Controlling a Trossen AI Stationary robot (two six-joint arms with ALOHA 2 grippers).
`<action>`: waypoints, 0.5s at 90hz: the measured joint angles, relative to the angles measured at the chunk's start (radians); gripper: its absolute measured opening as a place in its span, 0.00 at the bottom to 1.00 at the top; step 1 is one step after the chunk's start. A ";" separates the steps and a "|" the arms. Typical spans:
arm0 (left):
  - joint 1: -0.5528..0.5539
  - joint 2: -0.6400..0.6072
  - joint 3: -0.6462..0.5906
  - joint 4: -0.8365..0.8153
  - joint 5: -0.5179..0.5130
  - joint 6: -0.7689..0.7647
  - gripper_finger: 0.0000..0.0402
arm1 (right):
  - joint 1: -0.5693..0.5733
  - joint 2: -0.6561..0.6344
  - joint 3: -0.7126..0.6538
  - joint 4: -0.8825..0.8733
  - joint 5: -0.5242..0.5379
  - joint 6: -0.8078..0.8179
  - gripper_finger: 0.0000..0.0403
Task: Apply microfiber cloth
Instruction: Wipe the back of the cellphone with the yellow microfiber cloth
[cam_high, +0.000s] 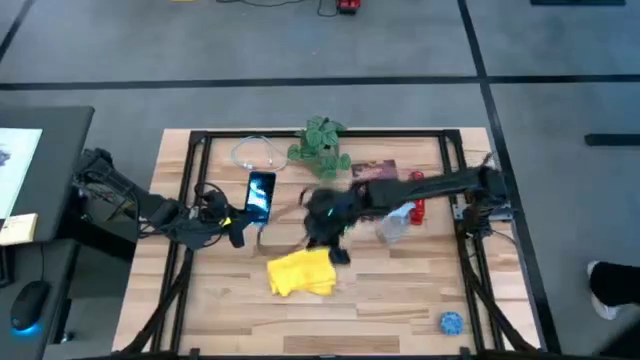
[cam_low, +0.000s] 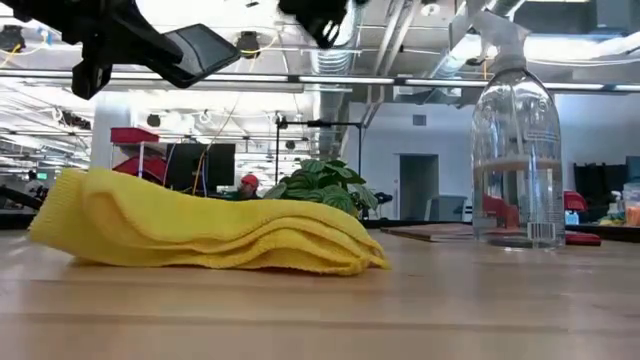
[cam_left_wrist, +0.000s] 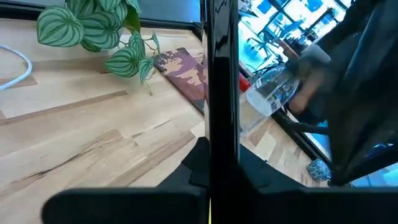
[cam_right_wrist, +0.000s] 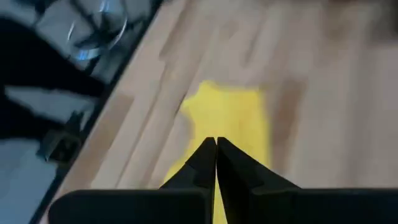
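Observation:
The yellow microfiber cloth (cam_high: 300, 272) lies folded in loose layers on the table's near middle (cam_low: 210, 235); no gripper touches it. My right gripper (cam_high: 328, 232) hangs above the cloth's far edge, shut with nothing between its fingers (cam_right_wrist: 216, 146); the cloth (cam_right_wrist: 230, 115) shows below them. My left gripper (cam_high: 240, 220) is at the table's left, shut on a black phone (cam_high: 260, 193) with a lit screen. In the low view the phone (cam_low: 205, 50) is up in the air. My left gripper pinches the black phone between its two fingers (cam_left_wrist: 198, 167); the phone stands edge-on between them (cam_left_wrist: 222, 143). In the high view the fingers are at the phone's near end (cam_high: 256, 212), coming from the table's left. The phone is lifted clear of the table and tilted.
A clear spray bottle (cam_high: 398, 222) stands right of the middle, beside my right arm. Farther back are a potted plant (cam_high: 320, 143), a white cable (cam_high: 255, 152) and a flat printed board (cam_high: 372, 172). A small blue ball (cam_high: 451, 322) lies at the near right corner.

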 joint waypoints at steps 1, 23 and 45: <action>0.000 0.001 0.000 0.000 0.000 -0.002 0.01 | 0.004 0.014 -0.001 0.009 0.000 0.000 0.00; 0.000 0.046 0.000 -0.003 0.003 -0.070 0.01 | 0.039 0.246 0.000 0.249 -0.002 0.120 0.00; 0.000 0.093 0.000 0.002 0.008 -0.121 0.01 | 0.003 0.329 0.002 0.230 0.000 0.134 0.00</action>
